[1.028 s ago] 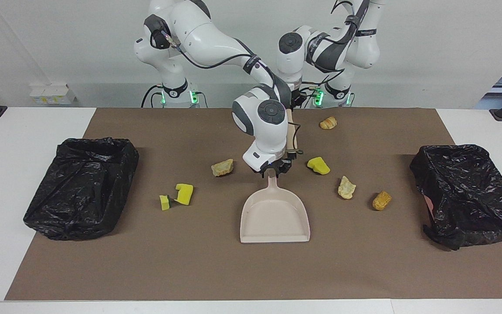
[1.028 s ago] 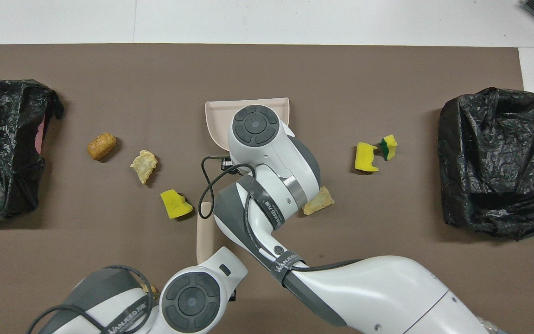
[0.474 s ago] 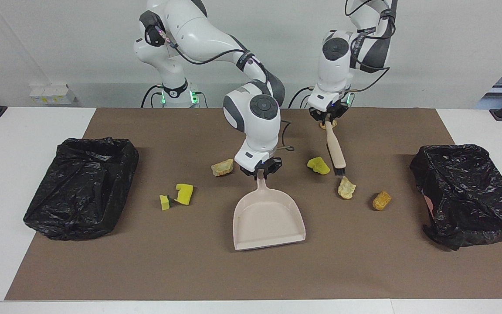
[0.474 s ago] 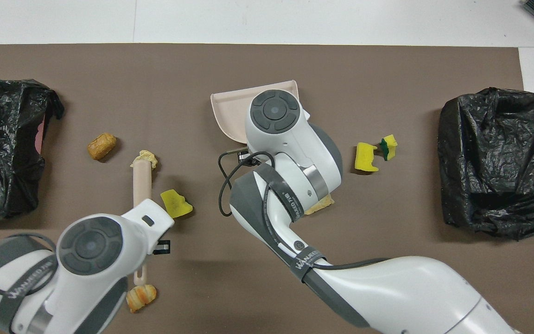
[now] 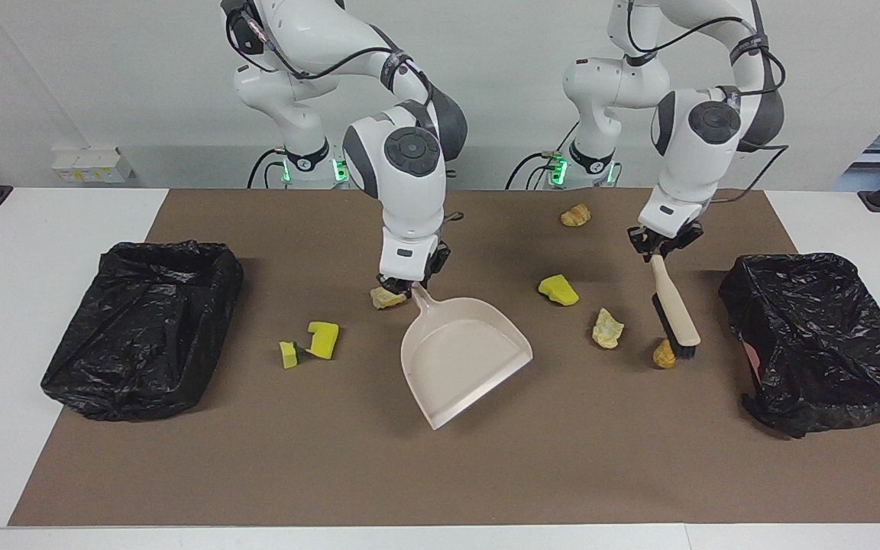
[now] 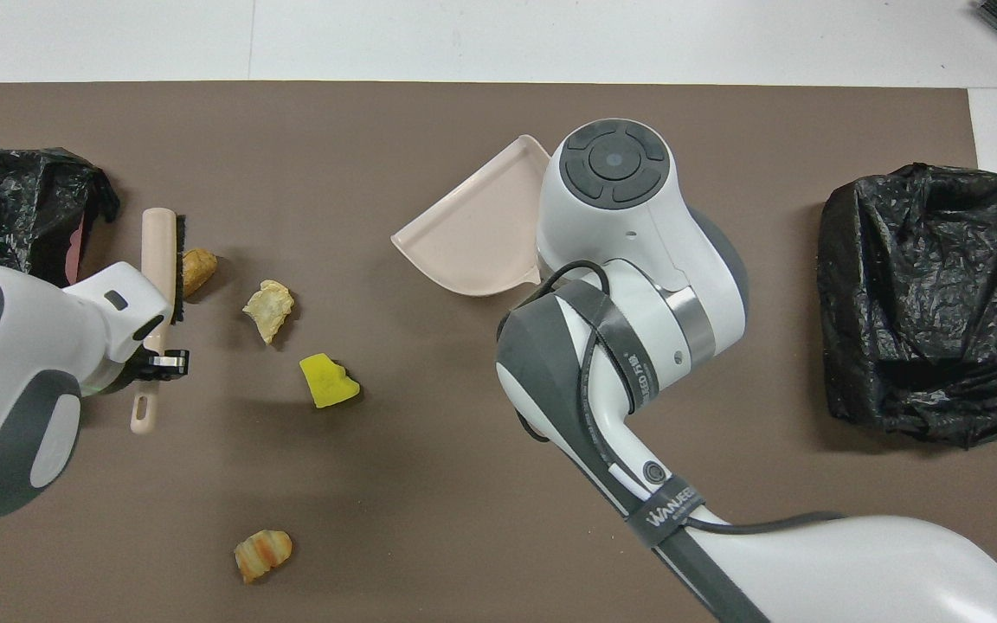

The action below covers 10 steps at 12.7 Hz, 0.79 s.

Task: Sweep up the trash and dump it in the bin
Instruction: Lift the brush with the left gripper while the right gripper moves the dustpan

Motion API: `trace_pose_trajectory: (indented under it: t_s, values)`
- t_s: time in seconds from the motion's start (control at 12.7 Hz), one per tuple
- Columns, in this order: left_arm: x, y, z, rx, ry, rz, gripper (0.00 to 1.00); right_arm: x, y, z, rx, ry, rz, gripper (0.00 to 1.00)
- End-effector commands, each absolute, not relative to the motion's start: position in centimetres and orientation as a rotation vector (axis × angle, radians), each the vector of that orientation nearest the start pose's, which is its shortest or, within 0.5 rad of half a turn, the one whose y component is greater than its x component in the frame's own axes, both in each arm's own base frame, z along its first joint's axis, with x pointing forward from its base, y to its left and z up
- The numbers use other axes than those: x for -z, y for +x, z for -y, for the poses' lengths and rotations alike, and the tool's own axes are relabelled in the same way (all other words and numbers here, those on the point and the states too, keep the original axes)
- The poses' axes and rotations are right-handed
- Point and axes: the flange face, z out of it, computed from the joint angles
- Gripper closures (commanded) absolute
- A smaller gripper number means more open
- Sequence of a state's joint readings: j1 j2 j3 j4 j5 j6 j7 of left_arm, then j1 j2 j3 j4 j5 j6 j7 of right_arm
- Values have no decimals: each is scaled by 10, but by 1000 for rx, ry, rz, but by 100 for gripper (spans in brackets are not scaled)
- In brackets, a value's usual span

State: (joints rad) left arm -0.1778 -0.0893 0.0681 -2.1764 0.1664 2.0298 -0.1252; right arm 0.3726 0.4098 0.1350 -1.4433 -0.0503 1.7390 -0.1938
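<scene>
The white desk (image 5: 43, 229) carries a wide brown mat (image 5: 440, 473). A black bag-lined bin (image 5: 142, 328) sits at the right arm's end of the mat, and a second black bin (image 5: 822, 336) sits at the left arm's end.

The right arm reaches over the middle of the mat. Its right tool (image 5: 409, 284) is clamped narrow on the handle of the beige dustpan (image 5: 463, 355), which is held above the mat with its open mouth turned toward the left arm's end.

The left arm comes down near the second bin. Its left tool (image 5: 660, 248) is closed tight on the handle of the beige brush (image 5: 675, 309), whose dark bristles hang above the mat just beside an orange-brown lump (image 5: 664, 354).

The trash lies scattered on the mat. A tan lump (image 5: 606, 328) sits between the dustpan and the brush, and a yellow sponge chunk (image 5: 558, 290) lies a little nearer to the robots than it. A croissant-like lump (image 5: 576, 215) lies nearest to the robots. Another tan lump (image 5: 388, 298) sits just beside the dustpan's handle, partly hidden by the right tool. Two yellow sponge pieces (image 5: 314, 342) lie between the dustpan and the bin at the right arm's end.
</scene>
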Motion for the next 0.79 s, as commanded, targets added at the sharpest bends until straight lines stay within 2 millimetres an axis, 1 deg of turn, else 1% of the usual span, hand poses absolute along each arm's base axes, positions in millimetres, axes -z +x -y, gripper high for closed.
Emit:
trace_pose_trajectory:
  t_s: [0.0, 0.08, 0.16, 0.24, 0.32, 0.4, 0.47, 0.55, 0.63, 0.71]
  values:
    - [-424, 554, 5, -64, -2955, -200, 100, -449, 584, -294, -244, -2813, 1392, 100]
    - [-422, 565, -7, -63, -2953, -218, 100, -452, 582, -293, -255, -2762, 1500, 100]
    - [-414, 572, -18, -81, -2953, -222, 100, -448, 581, -291, -271, -2692, 1632, 100]
    - [-406, 575, -30, -94, -2950, -224, 100, -448, 580, -285, -289, -2605, 1803, 100]
    - [-400, 576, -42, -109, -2934, -263, 100, -444, 578, -282, -312, -2531, 1923, 100]
    - [-395, 577, -53, -137, -2920, -303, 100, -441, 572, -279, -328, -2485, 2010, 100]
    - [-390, 577, -60, -161, -2922, -307, 100, -434, 566, -280, -346, -2452, 2070, 100]
    - [-386, 574, -59, -177, -2924, -312, 100, -425, 564, -282, -348, -2423, 2137, 100]
    - [-381, 567, -58, -203, -2928, -316, 100, -416, 563, -283, -323, -2358, 2222, 100]
    - [-378, 561, -53, -229, -2932, -328, 100, -414, 560, -285, -294, -2282, 2303, 100]
